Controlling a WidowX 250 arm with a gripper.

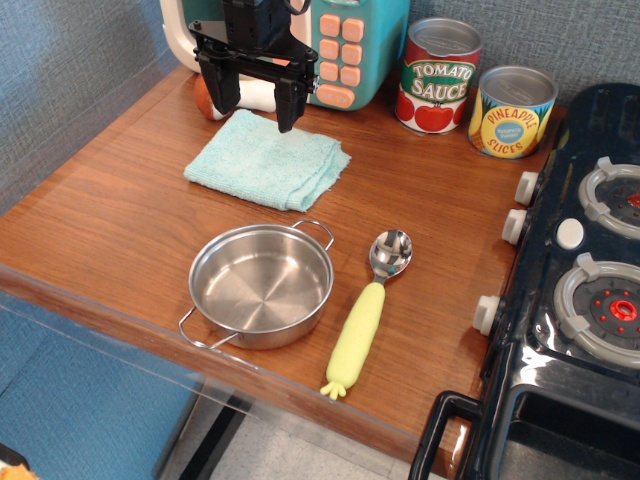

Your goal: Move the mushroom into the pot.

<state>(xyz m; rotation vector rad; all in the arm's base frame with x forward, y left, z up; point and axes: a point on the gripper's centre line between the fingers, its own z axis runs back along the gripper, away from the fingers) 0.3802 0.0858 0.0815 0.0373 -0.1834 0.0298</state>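
Claw (pixel 257 105) fingers spread apart, over the cloth in front of the reddish-brown-capped, white-stemmed toy mushroom (pixel 243 95) they are to grab; shiny steel pot (pixel 261 285) waits at 6 o'clock.

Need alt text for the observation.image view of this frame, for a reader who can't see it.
A black robot pincer hangs open over a light blue folded cloth, in front of a toy mushroom at the back of a wooden counter. Nearer the front sit an empty steel pot and a yellow-handled spoon; two tin cans and a toy stove are at right.
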